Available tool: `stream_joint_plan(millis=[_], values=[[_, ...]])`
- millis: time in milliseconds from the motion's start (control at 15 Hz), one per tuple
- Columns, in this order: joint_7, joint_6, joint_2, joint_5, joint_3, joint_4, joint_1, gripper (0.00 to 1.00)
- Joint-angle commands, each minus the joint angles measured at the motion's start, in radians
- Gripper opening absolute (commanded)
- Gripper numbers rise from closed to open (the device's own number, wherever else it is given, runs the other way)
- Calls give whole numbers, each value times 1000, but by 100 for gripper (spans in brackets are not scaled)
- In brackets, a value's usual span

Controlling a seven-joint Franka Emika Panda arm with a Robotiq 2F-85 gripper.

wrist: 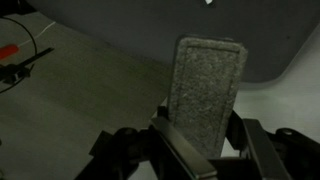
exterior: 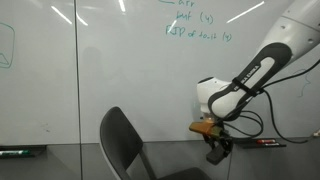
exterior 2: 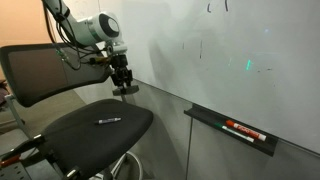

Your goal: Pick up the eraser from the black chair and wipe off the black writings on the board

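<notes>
My gripper (wrist: 200, 150) is shut on the eraser (wrist: 207, 85), a dark block whose grey felt face shows in the wrist view. In both exterior views the gripper (exterior: 217, 152) (exterior 2: 125, 86) hangs pointing down, above the seat of the black chair (exterior: 122, 142) (exterior 2: 85, 130) and just in front of the board (exterior: 100, 70) (exterior 2: 240, 80). The eraser (exterior 2: 126, 90) shows as a small dark block at the fingertips. Faint black writings (exterior 2: 200, 46) are thin strokes on the board, to the right of the gripper. Green handwriting (exterior: 195, 26) is higher up.
A marker (exterior 2: 108, 121) lies on the chair seat. A tray under the board holds a red marker and a green one. A green sketch outline (exterior: 6, 45) is at the board's far edge. Cables hang from the arm (exterior: 255, 70).
</notes>
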Motion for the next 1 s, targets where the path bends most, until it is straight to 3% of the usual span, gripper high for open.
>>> stream_joint_plan(millis=[0,67,133,267,533,667,733,933], values=[[106,35,-252,-203,-46,-219,48,32],[111,56,-307,-285,-47,-265,44,32],[111,64,-364,-384,29,-300,-46,32],[93,95,-450,-514,74,-355,-116,32],[-14,256,-580,-673,122,-415,-285,32],[-90,369,-602,-732,115,-415,-358,32],[-125,415,-606,-756,46,-408,-330,32],[-225,541,-587,-807,-15,-364,-386,32]])
